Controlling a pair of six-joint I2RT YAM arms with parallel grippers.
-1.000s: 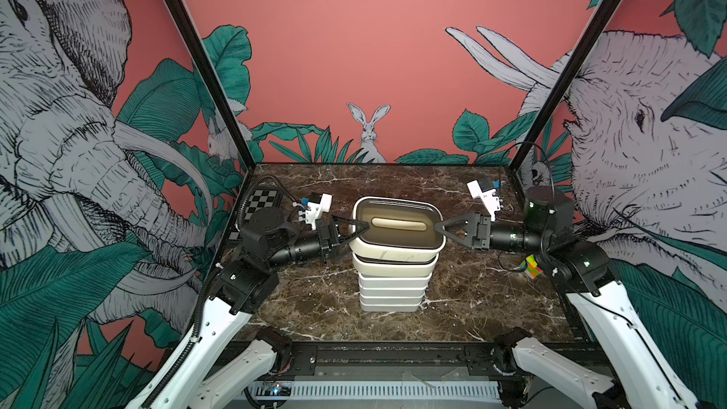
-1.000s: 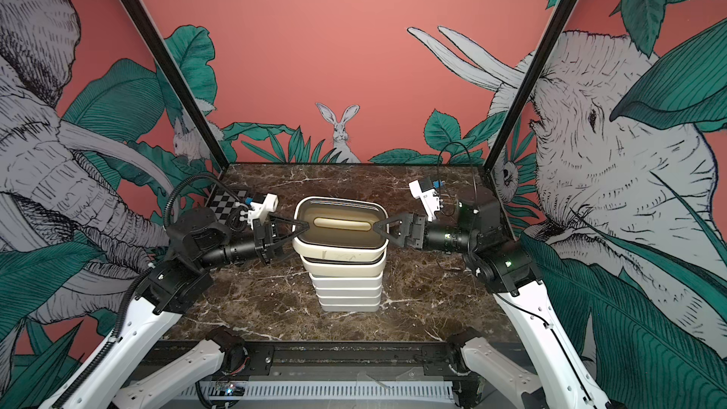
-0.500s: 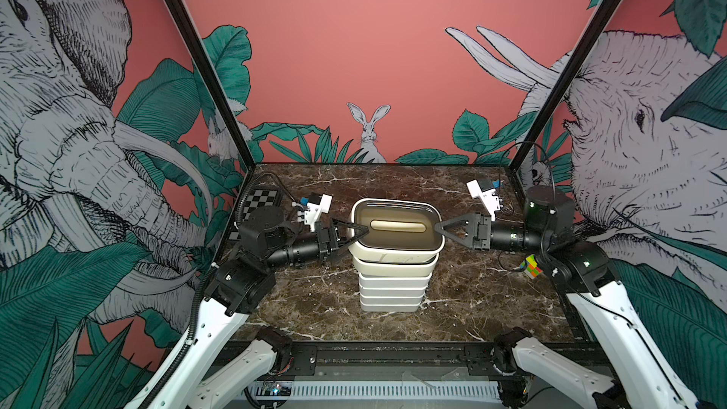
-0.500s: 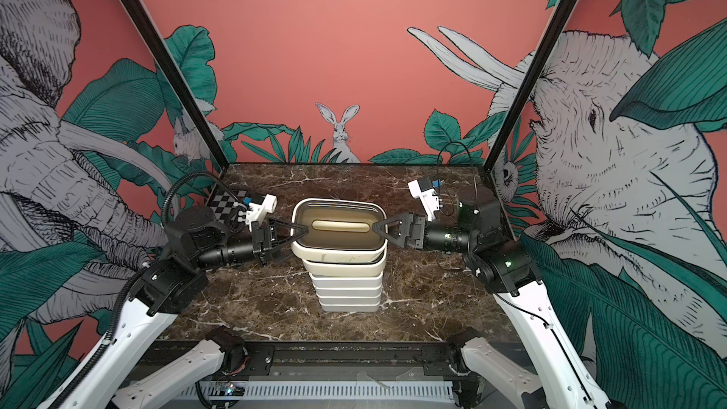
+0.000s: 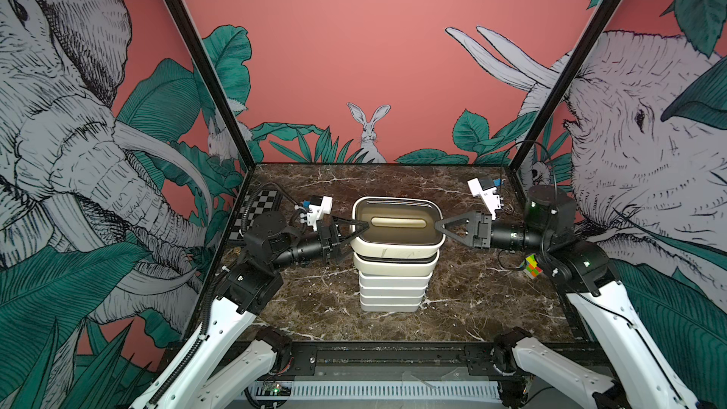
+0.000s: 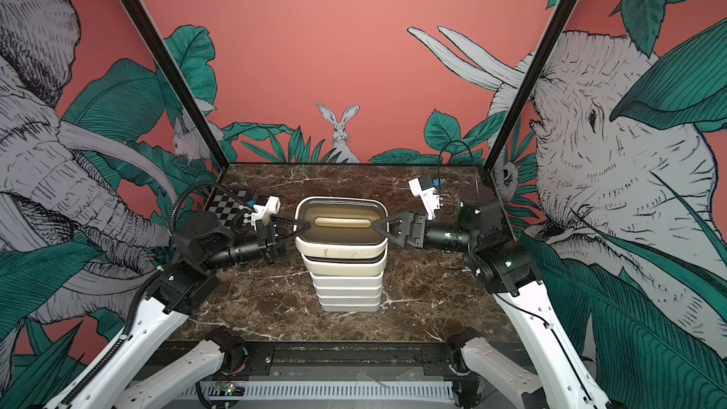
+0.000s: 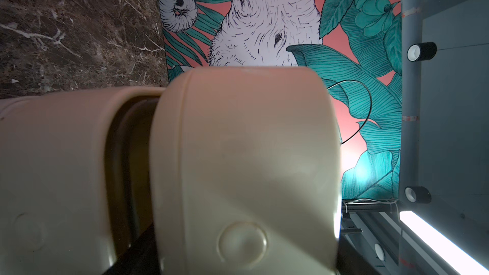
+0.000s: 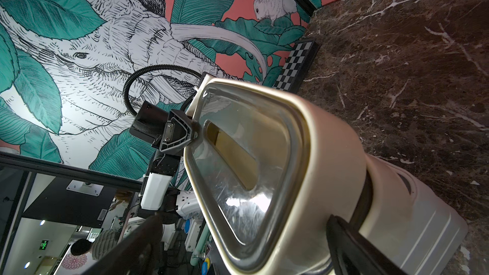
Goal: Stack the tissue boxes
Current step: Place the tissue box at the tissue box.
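A stack of several tissue boxes stands mid-table in both top views. On top is a cream box point(image 5: 397, 247) point(image 6: 342, 251) with a dark brown slotted lid. It rests on a second cream box point(image 5: 397, 267), and smaller white boxes point(image 5: 393, 293) lie beneath. My left gripper point(image 5: 360, 230) point(image 6: 305, 232) is shut on the top box's left end, one finger on the lid and one under the rim. My right gripper point(image 5: 438, 228) point(image 6: 375, 226) is open wide astride its right end, with its fingers point(image 8: 137, 244) off the lid. In the left wrist view the top box point(image 7: 246, 154) fills the frame and hides the jaws.
A black-and-white checkered board point(image 5: 255, 210) point(image 6: 228, 206) leans at the back left wall. A small multicoloured cube point(image 5: 531, 265) lies by my right arm. Printed walls close off the marble table point(image 5: 314, 289) on three sides.
Almost nothing. My left arm and the top box nudged slightly right. My right arm has stayed still.
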